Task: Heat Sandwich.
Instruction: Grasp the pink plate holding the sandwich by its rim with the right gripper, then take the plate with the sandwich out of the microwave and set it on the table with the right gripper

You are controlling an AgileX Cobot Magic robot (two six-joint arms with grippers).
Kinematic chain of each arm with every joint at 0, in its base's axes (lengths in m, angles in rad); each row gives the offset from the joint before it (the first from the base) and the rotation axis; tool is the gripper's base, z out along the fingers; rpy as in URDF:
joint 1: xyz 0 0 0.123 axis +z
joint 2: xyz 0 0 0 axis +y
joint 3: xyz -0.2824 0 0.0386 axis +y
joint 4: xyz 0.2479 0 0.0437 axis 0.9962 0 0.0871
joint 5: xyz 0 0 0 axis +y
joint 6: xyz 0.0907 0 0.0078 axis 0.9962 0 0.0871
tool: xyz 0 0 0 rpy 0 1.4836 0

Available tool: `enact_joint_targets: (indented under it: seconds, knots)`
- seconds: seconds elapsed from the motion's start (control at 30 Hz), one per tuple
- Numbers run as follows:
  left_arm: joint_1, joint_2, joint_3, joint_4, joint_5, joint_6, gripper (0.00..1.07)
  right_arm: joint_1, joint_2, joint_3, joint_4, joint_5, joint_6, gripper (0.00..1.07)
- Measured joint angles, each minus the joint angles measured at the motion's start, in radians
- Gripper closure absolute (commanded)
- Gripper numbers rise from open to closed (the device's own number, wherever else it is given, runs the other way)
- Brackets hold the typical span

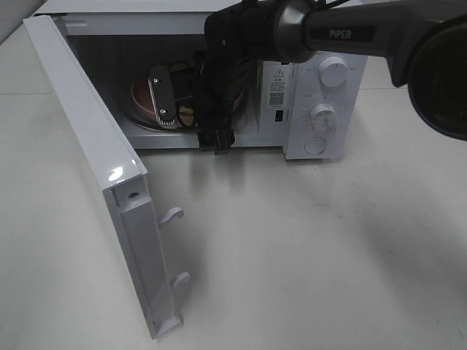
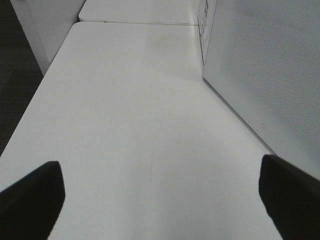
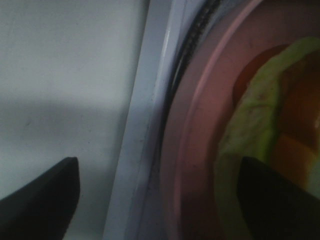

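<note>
Sandwich (image 3: 260,130) filling is seen close up in the right wrist view, lying on a pink plate (image 3: 200,125) inside the microwave (image 1: 292,80). From the exterior high view the plate is made out only as a reddish rim within the microwave cavity, and the sandwich itself is largely hidden there by the right arm (image 1: 343,33), which is reached in from the microwave's dial side across the opening. The right claw (image 3: 160,190) is placed at the mouth of the cavity at the near edge of the plate; its dark fingers (image 3: 45,192) are seen spread apart, one over the pale worktop in front of the microwave and the other over the sandwich, with nothing held between them. The microwave door (image 1: 95,168) is swung fully open, away from the control panel, and two hooked latches are seen on its free edge. Two round dials and a lower button are carried on the panel beside the cavity.

Pale green leaf and orange-red filling are shown on the sandwich; the bread is not clearly seen.

The left claw (image 2: 160,200) is held wide over the bare white worktop (image 2: 130,110), with nothing between its fingers, beside the mesh-patterned face of the microwave door. The worktop is plain white; dark flooring is seen beyond its edge.
</note>
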Motion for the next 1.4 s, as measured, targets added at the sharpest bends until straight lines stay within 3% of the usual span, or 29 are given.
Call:
enact_joint_targets:
  seconds: [0.07,0.1,0.13,0.17,0.23,1.23,1.4]
  knots:
    - [0.0,0.0,0.0,0.0,0.0,0.0,0.05,0.0,0.005,0.0,0.006,0.001,0.0,0.58]
    - [0.0,0.0,0.0,0.0,0.0,0.0,0.05,0.0,0.005,0.0,0.006,0.001,0.0,0.58]
    - [0.0,0.0,0.0,0.0,0.0,0.0,0.05,0.0,0.005,0.0,0.01,0.006,0.0,0.69]
    - [0.0,0.0,0.0,0.0,0.0,0.0,0.05,0.0,0.005,0.0,0.011,0.008,0.0,0.91]
    - [0.0,0.0,0.0,0.0,0.0,0.0,0.05,0.0,0.005,-0.002,0.012,0.006,0.007,1.07]
    - [0.0,0.0,0.0,0.0,0.0,0.0,0.05,0.0,-0.018,-0.003,0.042,0.077,-0.057,1.07]
    - [0.0,0.0,0.0,0.0,0.0,0.0,0.05,-0.003,-0.049,0.013,0.109,0.115,-0.133,1.07]
